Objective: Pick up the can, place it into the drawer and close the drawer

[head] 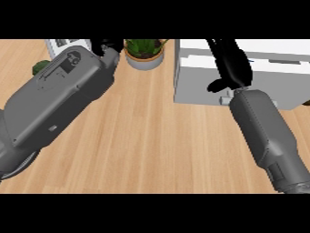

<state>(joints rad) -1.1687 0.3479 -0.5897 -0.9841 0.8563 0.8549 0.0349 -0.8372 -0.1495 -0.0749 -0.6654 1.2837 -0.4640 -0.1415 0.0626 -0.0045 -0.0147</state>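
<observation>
Black, the right hand [230, 63] lay stretched over the white drawer [278, 59] at the counter's far right edge, fingers straight; whether the left hand [107, 45] was open or closed I cannot tell.

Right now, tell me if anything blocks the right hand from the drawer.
Nothing visible does. The right hand is over the white drawer unit. The potted plant stands to the unit's left, out of the way. The can does not show.
</observation>
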